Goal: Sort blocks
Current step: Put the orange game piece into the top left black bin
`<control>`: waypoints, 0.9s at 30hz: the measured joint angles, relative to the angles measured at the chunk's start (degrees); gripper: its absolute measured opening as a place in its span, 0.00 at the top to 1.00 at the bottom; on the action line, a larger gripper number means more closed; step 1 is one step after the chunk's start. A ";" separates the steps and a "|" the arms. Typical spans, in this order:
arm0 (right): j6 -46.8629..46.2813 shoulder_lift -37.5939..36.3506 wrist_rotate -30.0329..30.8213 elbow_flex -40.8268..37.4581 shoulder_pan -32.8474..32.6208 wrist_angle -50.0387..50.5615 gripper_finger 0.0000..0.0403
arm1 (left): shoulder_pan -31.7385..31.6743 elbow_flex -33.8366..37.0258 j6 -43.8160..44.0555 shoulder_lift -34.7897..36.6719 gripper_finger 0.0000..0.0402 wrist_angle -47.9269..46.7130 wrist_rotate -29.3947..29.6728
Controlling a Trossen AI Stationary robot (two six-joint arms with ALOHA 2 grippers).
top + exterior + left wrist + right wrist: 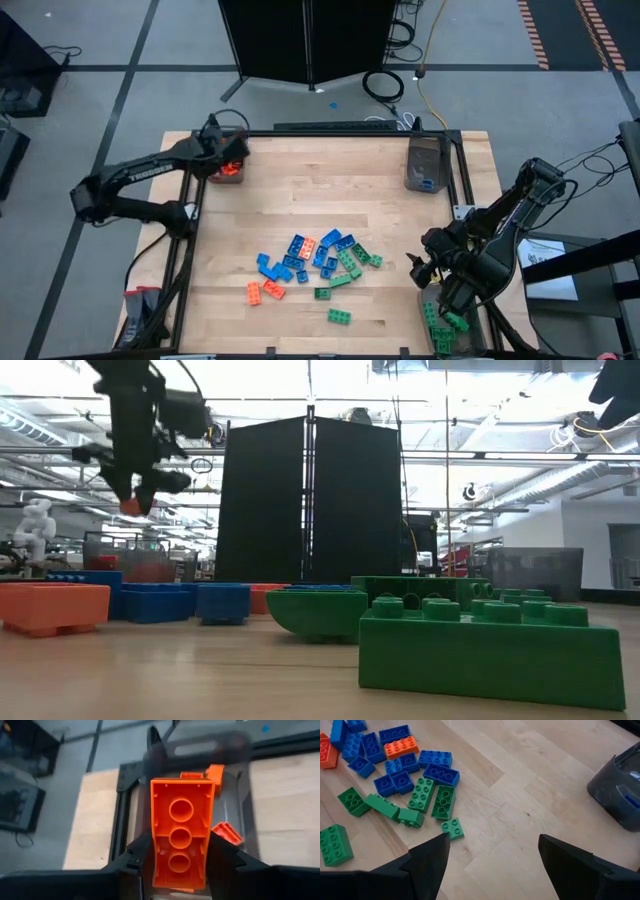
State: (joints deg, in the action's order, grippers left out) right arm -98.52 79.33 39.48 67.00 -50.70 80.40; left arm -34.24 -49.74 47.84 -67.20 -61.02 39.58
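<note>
Left gripper (180,862) clamps an orange brick (181,837) directly over the orange bin (228,168), upper left of the high view; brick's long axis runs along the fingers. Right gripper (432,265) spread, empty, lower right, nearer the pile (312,262).

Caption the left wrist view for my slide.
Left tool holds an orange brick above a grey bin containing orange bricks.

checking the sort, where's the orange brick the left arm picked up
It's clamped in the left end effector as an orange brick, held over the bin with orange bricks at the table's far left corner in the high view.
</note>
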 joint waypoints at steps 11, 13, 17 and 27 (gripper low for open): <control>0.17 0.00 -0.28 0.02 0.00 -0.02 0.26 | -12.84 8.78 -10.88 0.00 0.70 11.92 -15.44; 0.20 0.00 -0.28 0.00 0.00 -0.02 0.26 | -13.37 8.86 -10.88 0.00 0.70 14.09 -15.86; 0.20 0.00 -0.31 0.00 0.00 -0.02 0.26 | -13.39 8.84 -12.50 0.00 0.61 17.10 -17.07; 0.04 0.00 -0.33 0.00 -0.02 -0.02 0.26 | -14.06 8.84 -12.54 0.04 0.13 14.70 -18.18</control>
State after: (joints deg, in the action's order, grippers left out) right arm -98.48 79.33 39.16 67.00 -50.72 80.38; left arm -48.30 -40.91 35.30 -67.16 -46.32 21.41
